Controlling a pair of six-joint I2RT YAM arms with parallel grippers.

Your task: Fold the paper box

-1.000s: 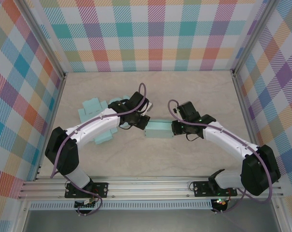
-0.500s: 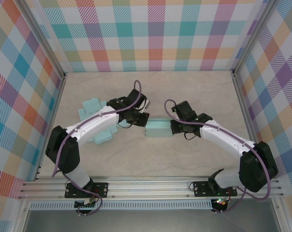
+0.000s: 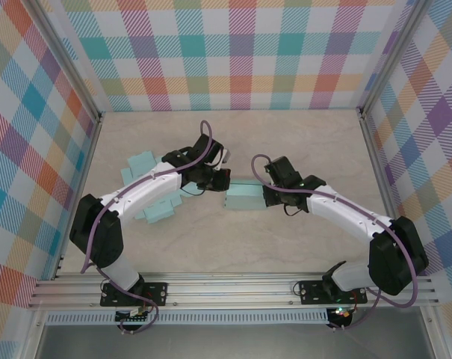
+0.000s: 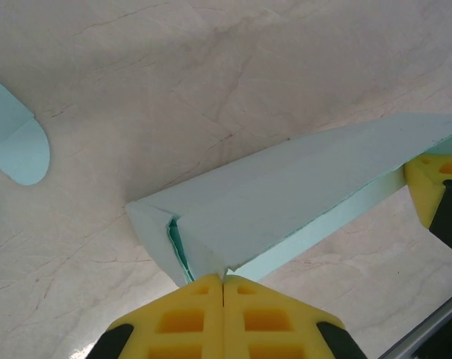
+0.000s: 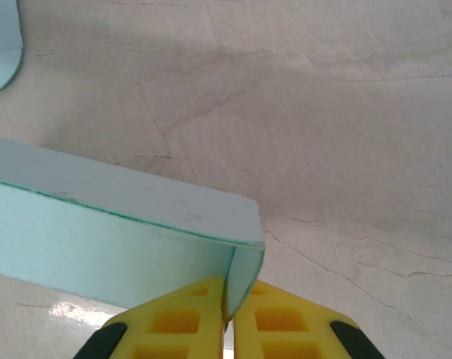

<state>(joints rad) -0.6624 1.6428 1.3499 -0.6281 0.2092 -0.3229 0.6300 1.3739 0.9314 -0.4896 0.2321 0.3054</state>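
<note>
1. The paper box (image 3: 244,199) lies on the table (image 3: 308,142) near its middle, between the two arms, as a long, low, pale teal block running left to right
2. The left gripper (image 3: 221,180) meets the box at its far left end; the right gripper (image 3: 267,196) meets it at its right end
3. In the left wrist view the left gripper (image 4: 224,283) has its yellow fingers (image 4: 182,320) pressed together, with the pointed corner of the box (image 4: 300,187) nipped at their tips; a small gap shows where the box's end panels meet just left of that corner
4. At the right edge of that same view a yellow finger of the right gripper (image 4: 435,176) sits at the box's other end
5. In the right wrist view the right gripper (image 5: 227,288) is clamped on the thin end wall of the box (image 5: 98,224), which runs down between its fingers (image 5: 182,321)
6. Flat teal paper blanks (image 3: 145,166) lie on the left of the table, partly under the left arm, apart from the box
</note>
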